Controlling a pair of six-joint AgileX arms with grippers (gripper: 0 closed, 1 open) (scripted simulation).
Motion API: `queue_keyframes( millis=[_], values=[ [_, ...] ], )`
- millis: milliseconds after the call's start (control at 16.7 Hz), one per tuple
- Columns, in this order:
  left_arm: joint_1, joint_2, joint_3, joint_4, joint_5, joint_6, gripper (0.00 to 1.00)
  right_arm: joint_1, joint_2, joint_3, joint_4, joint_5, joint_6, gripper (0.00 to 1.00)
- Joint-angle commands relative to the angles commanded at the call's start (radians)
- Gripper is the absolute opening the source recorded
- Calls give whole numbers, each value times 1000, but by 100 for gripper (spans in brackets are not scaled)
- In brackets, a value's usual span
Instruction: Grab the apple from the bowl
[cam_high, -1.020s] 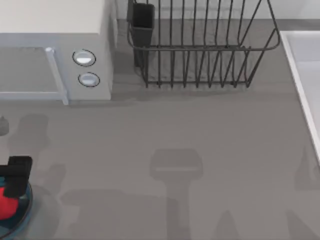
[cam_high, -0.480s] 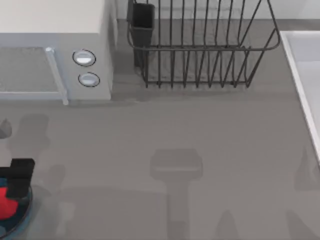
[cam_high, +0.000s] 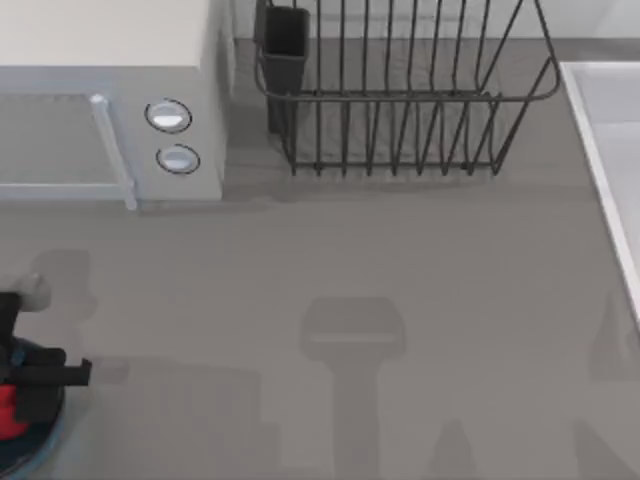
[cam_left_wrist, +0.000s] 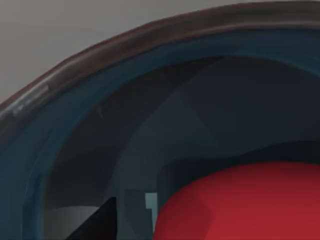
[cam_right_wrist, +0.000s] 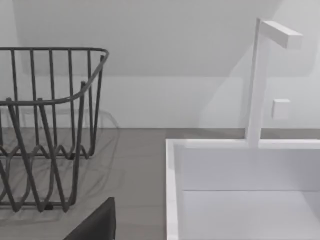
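At the front left corner of the grey counter (cam_high: 400, 260), the left arm's black tool (cam_high: 22, 385) sits low over the round, glossy blue-teal bowl (cam_high: 40, 440), whose darker rim (cam_left_wrist: 150, 35) curves across the left wrist view. Inside the bowl lies the small, smooth, bright red apple (cam_high: 10, 410), right under the tool and partly hidden by it in the top view; the wrist camera sees the fruit close up against the bowl's dark inner wall. Whether the tool's fingers are parted or closed on the apple cannot be told.

Along the counter's back edge stand a pale grey microwave oven (cam_high: 110, 100) with two round dials at the left and a dark wire dish rack (cam_high: 400, 90) near the middle. A white sink basin (cam_right_wrist: 240, 190) with a white angular tap (cam_right_wrist: 265, 75) occupies the right edge, just beside the rack in the right wrist view. The right tool's state cannot be told.
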Motion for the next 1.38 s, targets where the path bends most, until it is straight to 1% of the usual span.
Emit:
queue_keyframes(
  millis=[120, 360, 1140, 1200, 1380],
  values=[
    [0, 28, -33, 47, 0, 1, 100, 0, 0, 0, 0, 0, 0, 100],
    [0, 32, -38, 54, 0, 1, 100, 0, 0, 0, 0, 0, 0, 100],
    [0, 32, -38, 54, 0, 1, 2, 0, 0, 0, 0, 0, 0, 100],
    [0, 32, -38, 54, 0, 1, 0, 0, 0, 0, 0, 0, 0, 100],
    [0, 32, -38, 54, 0, 1, 0, 0, 0, 0, 0, 0, 0, 100]
  ],
)
